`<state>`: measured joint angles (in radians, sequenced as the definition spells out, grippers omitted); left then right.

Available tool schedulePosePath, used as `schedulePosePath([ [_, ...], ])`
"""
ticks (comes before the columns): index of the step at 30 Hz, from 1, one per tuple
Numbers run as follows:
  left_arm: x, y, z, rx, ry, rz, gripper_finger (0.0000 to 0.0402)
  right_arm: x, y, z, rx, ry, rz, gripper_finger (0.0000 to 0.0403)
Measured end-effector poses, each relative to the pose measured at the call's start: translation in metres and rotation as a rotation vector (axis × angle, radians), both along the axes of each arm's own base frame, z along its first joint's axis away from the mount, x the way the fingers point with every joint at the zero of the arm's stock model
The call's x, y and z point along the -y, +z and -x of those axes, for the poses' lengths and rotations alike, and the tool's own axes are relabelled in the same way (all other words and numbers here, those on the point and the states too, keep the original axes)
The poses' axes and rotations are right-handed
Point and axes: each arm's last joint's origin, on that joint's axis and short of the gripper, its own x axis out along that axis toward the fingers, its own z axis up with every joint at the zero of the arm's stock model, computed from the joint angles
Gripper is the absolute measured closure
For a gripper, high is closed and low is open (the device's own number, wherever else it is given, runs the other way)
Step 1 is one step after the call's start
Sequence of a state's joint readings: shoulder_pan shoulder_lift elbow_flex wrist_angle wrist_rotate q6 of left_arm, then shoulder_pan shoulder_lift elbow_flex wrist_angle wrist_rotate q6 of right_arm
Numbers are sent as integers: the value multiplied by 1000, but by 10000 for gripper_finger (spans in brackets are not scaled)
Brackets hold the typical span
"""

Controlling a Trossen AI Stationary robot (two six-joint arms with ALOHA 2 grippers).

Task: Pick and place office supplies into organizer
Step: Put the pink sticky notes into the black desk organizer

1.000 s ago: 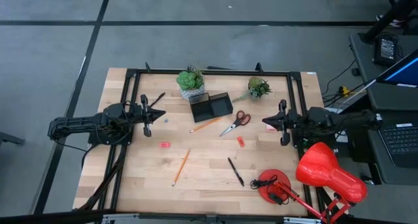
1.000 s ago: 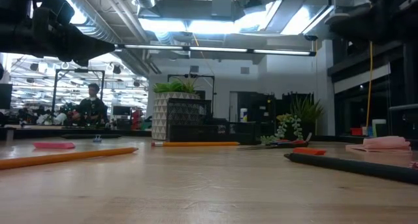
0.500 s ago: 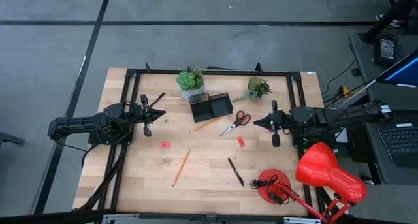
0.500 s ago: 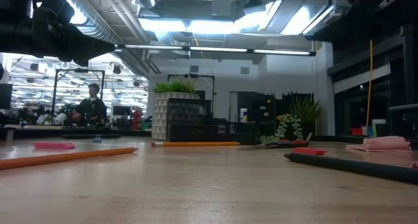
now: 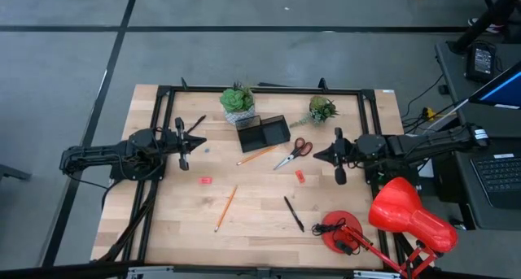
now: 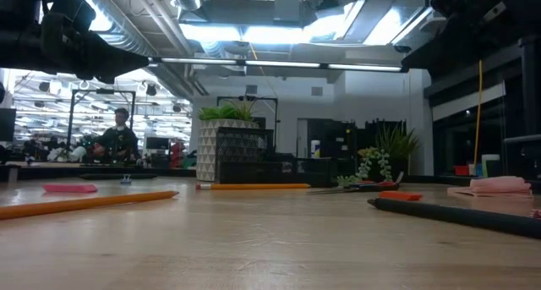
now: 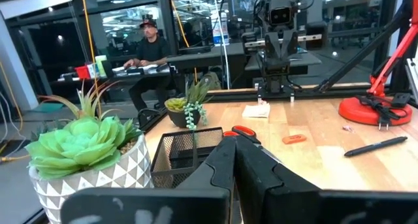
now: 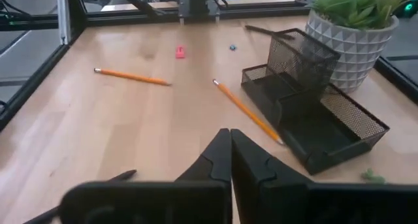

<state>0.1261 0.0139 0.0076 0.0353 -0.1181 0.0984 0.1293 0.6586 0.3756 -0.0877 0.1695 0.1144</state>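
While scattered: two pencils [image 5: 257,154], two erasers [image 5: 206,180].

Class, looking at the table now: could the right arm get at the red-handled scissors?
Probably yes. The right gripper, shut, hovers just beside the scissors, with only bare table between them.

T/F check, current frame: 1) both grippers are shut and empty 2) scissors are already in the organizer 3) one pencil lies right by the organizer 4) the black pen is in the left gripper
1) True. The left gripper and the right gripper are shut, holding nothing.
2) False. The scissors lie on the table beside the organizer.
3) True. One pencil lies just in front of it.
4) False. The black pen lies on the table near the lamp base.
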Motion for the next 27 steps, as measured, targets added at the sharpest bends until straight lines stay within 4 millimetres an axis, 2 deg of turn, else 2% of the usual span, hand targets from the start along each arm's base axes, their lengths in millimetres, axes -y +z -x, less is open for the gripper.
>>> schedulePosePath([
  [5,0,0,0,0,0,-1,398,-1,2,2,-54,33,-22,399],
  [12,0,0,0,2,0,7,398,0,30,7,-250,-25,-96,401],
  [15,0,0,0,10,-1,35,398,0,34,8,-335,-54,-123,401],
  [21,0,1,0,40,-8,105,398,0,30,6,-499,-176,-245,401],
  [27,0,0,0,28,-7,105,398,0,13,6,-695,-248,-246,401],
])
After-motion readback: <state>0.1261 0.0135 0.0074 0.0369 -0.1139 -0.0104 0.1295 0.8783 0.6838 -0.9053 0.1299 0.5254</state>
